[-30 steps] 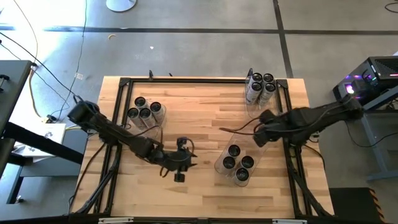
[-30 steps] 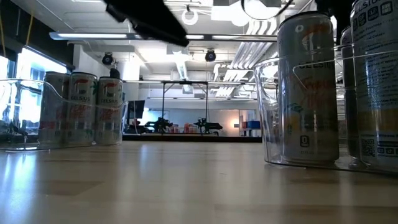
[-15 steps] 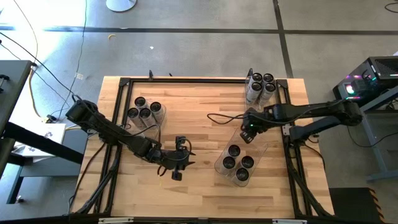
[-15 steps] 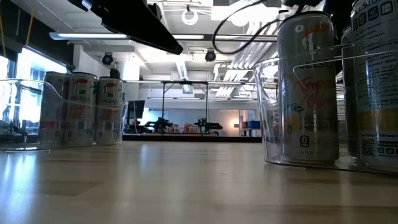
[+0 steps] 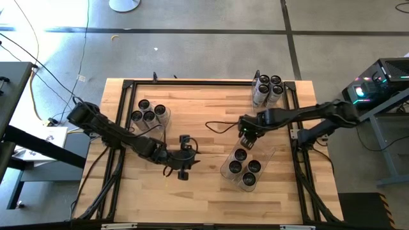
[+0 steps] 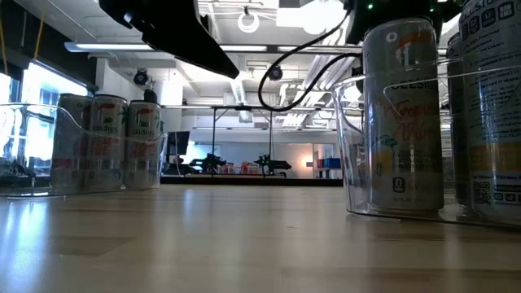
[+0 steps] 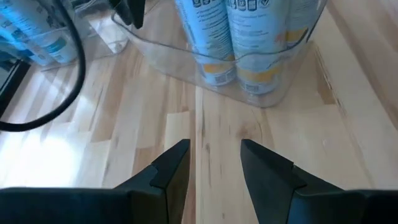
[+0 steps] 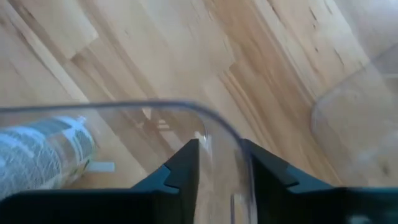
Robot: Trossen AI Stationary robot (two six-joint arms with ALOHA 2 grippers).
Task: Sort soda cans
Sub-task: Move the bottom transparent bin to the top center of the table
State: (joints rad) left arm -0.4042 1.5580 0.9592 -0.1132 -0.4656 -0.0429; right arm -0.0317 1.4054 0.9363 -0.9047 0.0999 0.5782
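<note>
Over on the left side of the bench (image 5: 204, 198), a clear bin (image 5: 165, 121) holds four soda cans (image 5: 149, 115), standing upright with their dark tops up. The left arm (image 5: 115, 134) comes from the left edge, beside that bin, and stretches low across the wood towards the middle. The left gripper (image 5: 184, 171) hangs over bare boards near the front, well apart from the bins. Its fingers (image 7: 171, 165) are parted with nothing between them, pointing towards the front right bin (image 5: 225, 171) and the cans in it.

Further right, that front bin sits at an angle with four cans (image 5: 245, 167) in it, standing close together. The right arm (image 5: 307, 115) reaches in from the right edge, nearly level, elbow by the bench frame, a black cable (image 5: 220, 125) looping out ahead of its wrist. The right gripper (image 5: 247, 142) is down at the bin's far corner. From its wrist, its fingers (image 8: 186, 165) sit one on each side of the bin's clear rounded rim, with a narrow gap between them; whether they pinch it I cannot tell.

At the far right corner, a third clear bin (image 5: 257, 105) holds another cluster of cans (image 5: 268, 86)
</note>
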